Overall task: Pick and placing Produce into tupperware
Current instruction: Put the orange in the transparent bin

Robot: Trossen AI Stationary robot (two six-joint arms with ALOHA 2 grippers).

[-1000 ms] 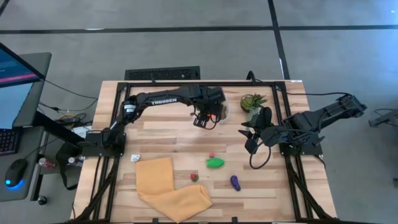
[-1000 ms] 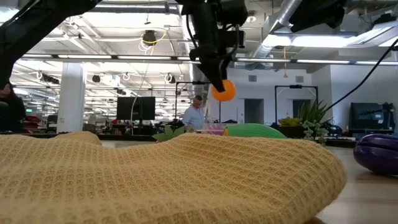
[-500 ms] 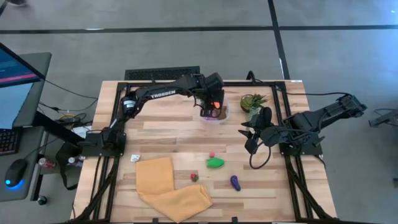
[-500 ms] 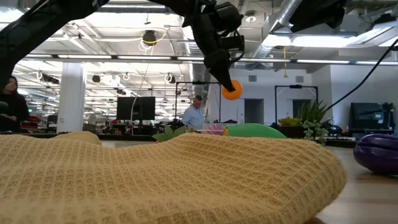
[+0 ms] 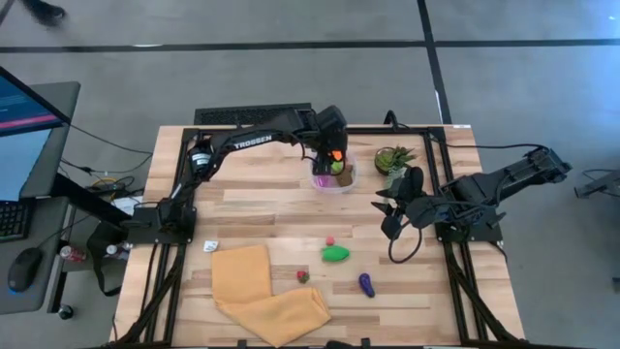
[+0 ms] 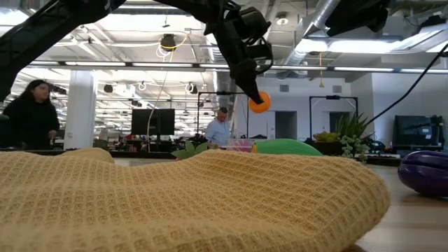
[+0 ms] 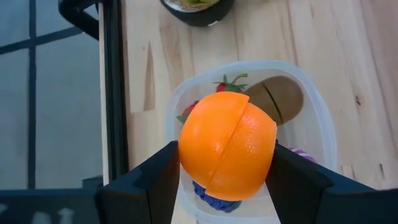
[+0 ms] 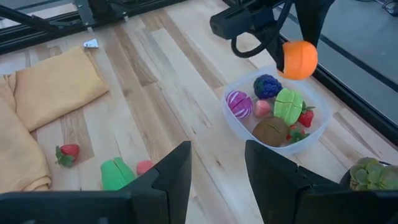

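One toy orange (image 7: 227,145), clamped between the left gripper's (image 5: 335,157) fingers, hangs above the part-filled tupperware (image 8: 239,127) directly beneath them; released off-centre, it could bounce off the piled pieces onto the worktop (image 5: 262,208).

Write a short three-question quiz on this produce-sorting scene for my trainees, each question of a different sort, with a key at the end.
1. True or false: the left claw holds the orange directly above the tupperware.
2. Multiple choice: which piece lies on the table outside the tub? A. the brown piece B. the green piece C. the blue-purple bumpy piece
3. Fill in: the right claw waits near the table's right side, beside the potted ____.

Key: 1 true; 2 B; 3 plant.
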